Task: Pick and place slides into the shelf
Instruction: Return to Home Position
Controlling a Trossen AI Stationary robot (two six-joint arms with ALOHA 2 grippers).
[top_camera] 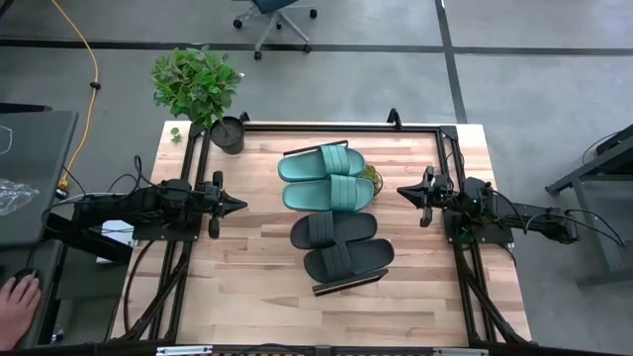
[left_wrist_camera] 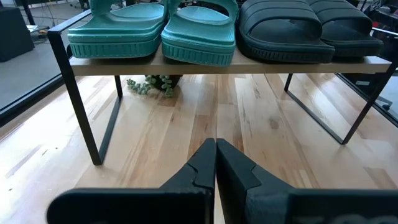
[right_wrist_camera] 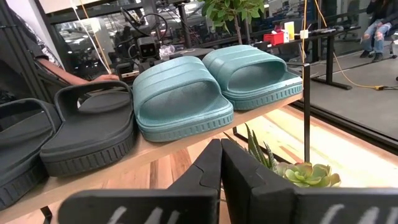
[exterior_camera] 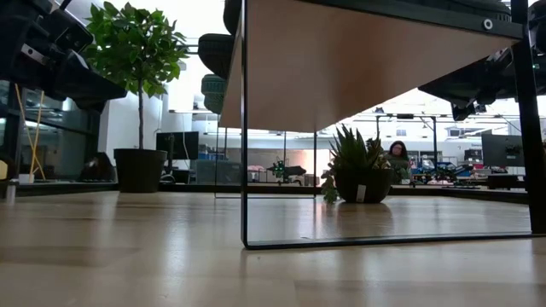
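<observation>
Four slides lie side by side, soles down, on the shelf's light-wood plank (left_wrist_camera: 217, 67) in the middle of the table. The two teal ones (top_camera: 318, 164) (top_camera: 329, 192) are toward the far edge, and the two black ones (top_camera: 333, 230) (top_camera: 348, 259) toward the near edge. The shelf stands on thin dark metal legs (left_wrist_camera: 79, 112). My left gripper (top_camera: 235, 205) hovers shut to the left of the shelf and points at it (left_wrist_camera: 216, 144). My right gripper (top_camera: 401, 191) hovers shut to the right of the shelf (right_wrist_camera: 221, 144). Neither touches anything.
A leafy potted plant (top_camera: 198, 89) stands at the table's far left corner. A small succulent (right_wrist_camera: 308, 174) sits on the table under the shelf's far end. A person's hand (top_camera: 18, 297) rests on a desk left of the table. Bare tabletop (top_camera: 257, 297) lies near the front edge.
</observation>
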